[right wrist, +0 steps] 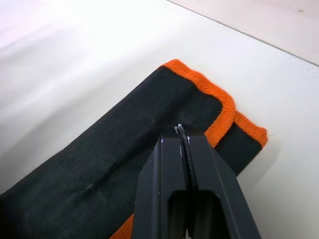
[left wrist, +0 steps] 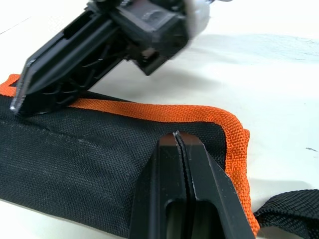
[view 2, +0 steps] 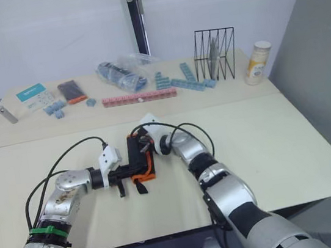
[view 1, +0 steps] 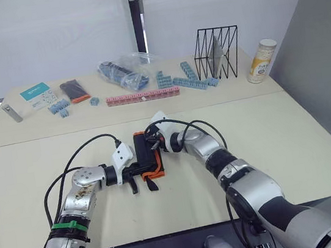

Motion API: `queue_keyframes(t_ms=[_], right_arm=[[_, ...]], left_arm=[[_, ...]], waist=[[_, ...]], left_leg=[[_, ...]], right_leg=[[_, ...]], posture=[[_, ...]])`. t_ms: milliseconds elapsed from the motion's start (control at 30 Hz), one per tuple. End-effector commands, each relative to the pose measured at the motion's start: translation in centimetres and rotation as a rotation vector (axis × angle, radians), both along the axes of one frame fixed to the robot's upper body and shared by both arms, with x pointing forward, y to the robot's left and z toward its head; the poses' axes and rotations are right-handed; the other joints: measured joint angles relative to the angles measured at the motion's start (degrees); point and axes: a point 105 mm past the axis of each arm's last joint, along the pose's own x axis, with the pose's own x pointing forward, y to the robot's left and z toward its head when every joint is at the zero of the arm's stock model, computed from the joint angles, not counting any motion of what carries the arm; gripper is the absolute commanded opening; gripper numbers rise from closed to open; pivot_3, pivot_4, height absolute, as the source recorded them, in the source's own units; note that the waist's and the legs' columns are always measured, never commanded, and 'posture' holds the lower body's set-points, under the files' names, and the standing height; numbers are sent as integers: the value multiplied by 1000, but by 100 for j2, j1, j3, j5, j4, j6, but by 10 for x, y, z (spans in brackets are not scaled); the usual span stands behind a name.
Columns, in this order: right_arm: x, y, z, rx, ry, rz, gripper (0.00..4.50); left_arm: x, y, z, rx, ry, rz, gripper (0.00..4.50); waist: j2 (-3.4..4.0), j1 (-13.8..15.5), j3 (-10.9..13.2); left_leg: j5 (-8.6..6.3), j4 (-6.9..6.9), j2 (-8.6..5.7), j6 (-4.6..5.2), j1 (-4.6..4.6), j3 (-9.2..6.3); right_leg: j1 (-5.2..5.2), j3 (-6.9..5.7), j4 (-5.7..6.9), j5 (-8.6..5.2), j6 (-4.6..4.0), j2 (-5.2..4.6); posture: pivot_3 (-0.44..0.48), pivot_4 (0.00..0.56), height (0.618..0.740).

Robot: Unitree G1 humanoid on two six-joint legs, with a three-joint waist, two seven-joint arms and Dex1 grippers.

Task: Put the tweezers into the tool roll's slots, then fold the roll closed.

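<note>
The tool roll [view 1: 147, 154] lies folded on the table, a narrow black strip with orange binding, and its black strap [left wrist: 289, 214] trails from the near end. My left gripper [left wrist: 177, 137] is shut, its tips resting on the fabric by the near orange corner. My right gripper [right wrist: 179, 130] is shut too, tips down on the roll's far end, next to the orange corner there. Both meet over the roll in the left eye view: left gripper [view 1: 140, 169], right gripper [view 1: 153, 140]. The tweezers are out of view, and the slots are hidden inside the fold.
Along the table's back lie a pink block strip [view 1: 143, 95], blue blocks [view 1: 190, 81], a clear bag [view 1: 124, 71], a black wire rack [view 1: 218, 52], a canister [view 1: 261, 60], a black-and-orange pack [view 1: 74, 90], a teal card [view 1: 37, 94] and a grey bar [view 1: 11, 112].
</note>
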Motion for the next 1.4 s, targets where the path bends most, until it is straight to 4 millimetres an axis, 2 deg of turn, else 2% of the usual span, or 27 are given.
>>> queue_keyframes(t_ms=[33, 400, 533, 600, 633, 667, 767, 1167, 1400], right_arm=[[2, -12, -20, -53, 48, -67, 0], [-7, 6, -21, -54, 29, 28, 0], [-9, 9, -20, -57, 21, 43, 0], [-9, 10, -18, -37, 23, 45, 0], [-9, 10, -17, -30, 23, 45, 0], [-9, 10, -16, -28, 24, 46, 0], [-11, 10, -18, -43, 17, 69, 0], [-19, 17, -25, -71, 17, 131, 0], [-18, 18, -20, -65, -2, 140, 0]], left_arm=[[-8, 12, -28, 71, 108, 38, 7], [-5, 17, -24, 71, 94, 70, 7], [-4, 19, -23, 69, 92, 77, 7], [-4, 20, -23, 69, 91, 81, 7], [-4, 20, -22, 69, 91, 82, 7], [-4, 20, -22, 70, 90, 83, 7], [-4, 20, -22, 69, 89, 85, 7], [-2, 19, -22, 65, 88, 86, 7], [-1, 19, -21, 64, 85, 91, 7]], waist=[[0, 8, 0], [1, 6, 0], [6, -46, 3], [9, -153, 3], [17, -181, 1], [24, -163, 1], [32, -129, 2], [32, -119, 2], [34, -141, 1]], left_leg=[[0, -3, 0, 0, -1, 0], [0, -11, -1, 0, -4, -1], [0, -19, -14, 0, -8, -26], [15, -43, -71, 11, -3, -142], [53, -93, -157, 51, 20, -250], [74, -104, -184, 61, 11, -292], [80, -111, -154, 51, -4, -282], [79, -113, -144, 50, 2, -261], [85, -122, -153, 42, 1, -281]], right_leg=[[-1, 0, 0, 0, 0, 0], [-8, 0, 0, 0, 0, 0], [6, -12, 0, 0, 0, -2], [72, -75, -9, -19, 0, -32], [102, -170, -3, -51, 0, -109], [87, -185, 5, -64, 1, -118], [58, -176, 38, -73, -16, -93], [58, -166, 40, -76, -22, -90], [67, -183, 41, -77, -22, -96]], posture=[[0, 150, 702], [0, 150, 702], [0, 150, 695], [0, 150, 692], [0, 150, 692], [0, 150, 692], [0, 150, 692], [0, 150, 692], [0, 150, 685]])
